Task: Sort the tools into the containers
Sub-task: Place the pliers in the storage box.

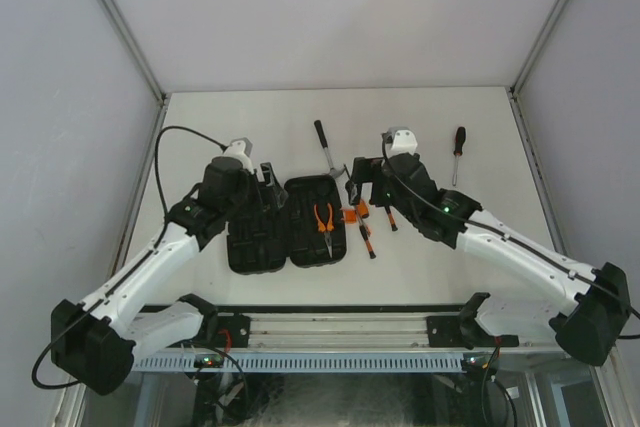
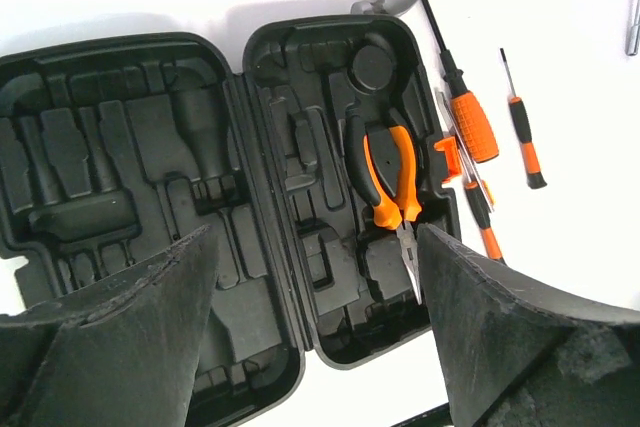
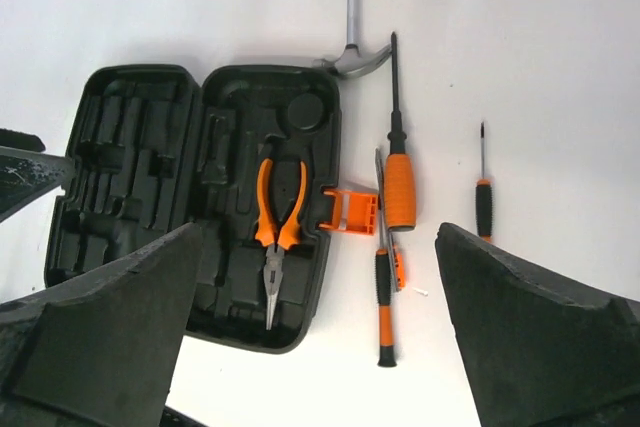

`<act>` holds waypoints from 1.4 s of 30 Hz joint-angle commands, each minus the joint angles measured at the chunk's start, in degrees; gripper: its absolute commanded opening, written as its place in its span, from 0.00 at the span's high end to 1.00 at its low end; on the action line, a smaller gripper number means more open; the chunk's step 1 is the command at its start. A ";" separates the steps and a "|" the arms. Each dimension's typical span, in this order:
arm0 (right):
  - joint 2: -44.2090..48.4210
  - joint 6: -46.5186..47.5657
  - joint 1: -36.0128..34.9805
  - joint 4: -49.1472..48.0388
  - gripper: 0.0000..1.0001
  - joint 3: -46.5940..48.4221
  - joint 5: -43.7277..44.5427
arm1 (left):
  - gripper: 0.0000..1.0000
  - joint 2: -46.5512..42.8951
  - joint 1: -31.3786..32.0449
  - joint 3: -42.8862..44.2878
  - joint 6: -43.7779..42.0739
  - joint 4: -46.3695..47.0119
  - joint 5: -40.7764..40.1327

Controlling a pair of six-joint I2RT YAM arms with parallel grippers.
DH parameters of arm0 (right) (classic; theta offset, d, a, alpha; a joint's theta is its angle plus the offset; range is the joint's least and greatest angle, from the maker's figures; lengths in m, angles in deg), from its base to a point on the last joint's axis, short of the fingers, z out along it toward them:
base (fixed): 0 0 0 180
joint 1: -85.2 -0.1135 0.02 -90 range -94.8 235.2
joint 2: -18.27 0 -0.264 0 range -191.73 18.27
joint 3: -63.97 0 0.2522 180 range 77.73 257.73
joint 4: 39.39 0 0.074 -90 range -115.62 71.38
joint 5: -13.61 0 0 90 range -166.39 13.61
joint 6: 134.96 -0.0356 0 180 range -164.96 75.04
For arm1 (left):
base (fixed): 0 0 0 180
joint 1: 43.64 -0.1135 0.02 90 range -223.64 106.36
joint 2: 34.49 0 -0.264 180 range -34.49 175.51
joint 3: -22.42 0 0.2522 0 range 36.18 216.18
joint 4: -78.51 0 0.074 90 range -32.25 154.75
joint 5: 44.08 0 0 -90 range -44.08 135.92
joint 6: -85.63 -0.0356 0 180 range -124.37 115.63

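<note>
The black tool case lies open in two halves, with the orange-handled pliers in a slot of its right half. In the left wrist view my left gripper hangs open above the case, and the pliers lie by its right finger. My right gripper is open and empty over the case's right edge, above a thick orange-handled screwdriver and two slim screwdrivers. The hammer lies behind the case.
A longer dark-handled screwdriver lies apart at the back right. The case's orange latch sticks out towards the loose screwdrivers. White walls close in the table on the left, the right and the back.
</note>
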State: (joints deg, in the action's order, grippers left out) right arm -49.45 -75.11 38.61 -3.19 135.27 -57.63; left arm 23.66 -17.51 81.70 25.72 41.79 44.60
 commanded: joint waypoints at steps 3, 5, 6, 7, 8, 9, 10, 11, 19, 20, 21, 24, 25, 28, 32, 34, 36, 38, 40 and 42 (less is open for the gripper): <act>7.52 2.52 5.12 -12.29 0.00 -6.80 -4.52 | 0.14 2.76 1.21 4.46 1.63 4.71 -1.62; 7.61 2.20 7.98 -13.11 0.00 -7.64 -9.99 | 0.14 3.82 1.27 4.89 1.61 4.93 -1.64; 7.34 2.06 9.51 -13.54 0.00 -7.95 -12.66 | 0.14 4.41 1.24 5.11 1.70 5.08 -1.66; 6.96 2.11 10.84 -14.20 0.01 -8.26 -16.00 | 0.14 5.08 1.24 5.25 1.91 5.30 -1.61; 6.69 1.89 11.92 -15.12 0.03 -8.76 -18.68 | 0.15 5.77 1.26 5.48 2.17 5.57 -1.58; 6.00 1.44 12.82 -15.93 0.07 -9.14 -20.69 | 0.16 6.46 1.26 5.63 2.50 5.82 -1.64; 5.29 1.18 13.44 -16.54 0.13 -9.40 -22.25 | 0.17 7.27 2.12 5.88 2.85 6.04 -1.77; 4.53 0.87 13.75 -16.90 0.19 -9.26 -23.11 | 0.18 8.21 3.04 6.24 3.21 6.04 -2.07; -4.85 -3.22 11.50 -16.08 0.65 -5.76 -25.97 | 0.26 19.00 4.37 11.55 5.83 4.37 -2.09; -6.32 -3.73 10.59 -14.86 0.66 -4.85 -24.96 | 0.27 20.16 4.43 12.13 5.92 4.19 -1.95; -7.68 -4.13 9.65 -13.95 0.67 -3.99 -24.24 | 0.28 21.32 4.39 12.62 5.95 4.08 -1.66; -11.73 -4.69 6.40 -12.53 0.68 -2.05 -21.51 | 0.33 24.28 4.61 14.01 5.63 4.13 -1.03; -12.99 -5.36 5.63 -11.98 0.68 -1.41 -21.11 | 0.35 25.22 4.65 14.47 5.35 4.07 -0.90; -16.92 -7.19 4.61 -10.69 0.70 0.87 -21.76 | 0.40 27.94 5.01 16.02 4.47 3.62 -0.45; -20.52 -10.22 4.47 -10.29 0.75 1.85 -21.98 | 0.48 30.65 5.69 17.67 3.85 2.65 0.23; -22.40 -11.32 4.49 -10.15 0.76 2.39 -22.71 | 0.50 31.62 6.36 17.97 3.75 2.57 0.58; -24.16 -11.73 4.49 -9.87 0.77 3.03 -23.37 | 0.51 32.28 6.92 17.96 3.67 2.57 1.03; -25.42 -11.77 4.57 -9.85 0.78 3.34 -24.19 | 0.53 32.83 7.24 17.75 3.66 2.65 1.27; -26.57 -11.71 4.62 -9.58 0.78 3.77 -24.64 | 0.54 33.29 7.45 17.34 3.62 2.86 1.64; -27.77 -11.53 4.71 -8.55 0.79 4.42 -24.91 | 0.55 33.57 7.53 17.01 3.58 3.23 1.98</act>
State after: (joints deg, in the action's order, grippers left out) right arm -76.31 -85.49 43.13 -12.08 136.39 -81.47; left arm 56.86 -10.34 96.25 30.03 44.04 45.13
